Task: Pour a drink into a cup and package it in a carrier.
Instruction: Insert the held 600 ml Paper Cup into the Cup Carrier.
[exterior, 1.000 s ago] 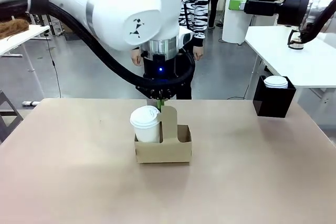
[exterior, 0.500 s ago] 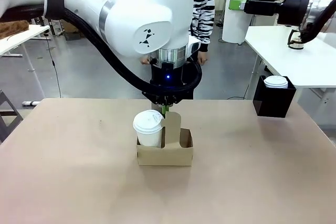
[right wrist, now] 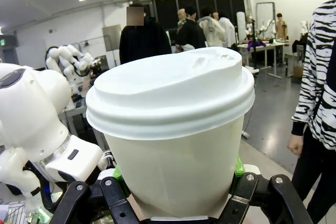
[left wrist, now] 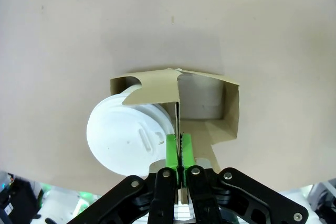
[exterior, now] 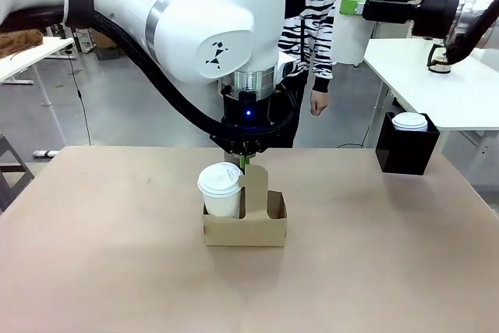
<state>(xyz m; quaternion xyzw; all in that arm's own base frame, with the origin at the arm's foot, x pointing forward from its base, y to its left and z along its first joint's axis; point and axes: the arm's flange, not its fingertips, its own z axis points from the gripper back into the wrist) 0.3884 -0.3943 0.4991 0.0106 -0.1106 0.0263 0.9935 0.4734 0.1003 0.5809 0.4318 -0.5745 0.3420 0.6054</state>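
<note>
The brown cardboard carrier (exterior: 244,226) stands mid-table with a lidded white cup (exterior: 220,189) in its left pocket; the right pocket (left wrist: 202,103) holds nothing. My left gripper (exterior: 245,163) comes straight down on it. Its green pads (left wrist: 172,150) are pinched on the thin upright handle (left wrist: 157,90), beside the cup's lid (left wrist: 126,137). My right gripper (right wrist: 176,182) is shut on another lidded white cup (right wrist: 173,129), held up at the upper right (exterior: 359,37). No drink can be seen; both cups are lidded.
A black box (exterior: 405,154) with a lidded cup (exterior: 409,122) in it stands at the table's far right. A jug (exterior: 439,60) sits on a white side table (exterior: 460,91). A person in a zebra-striped top (exterior: 312,21) stands behind the table.
The left arm and the carrier shifted slightly right a second ago and have since stayed still. The person behind the table has walked to the right.
</note>
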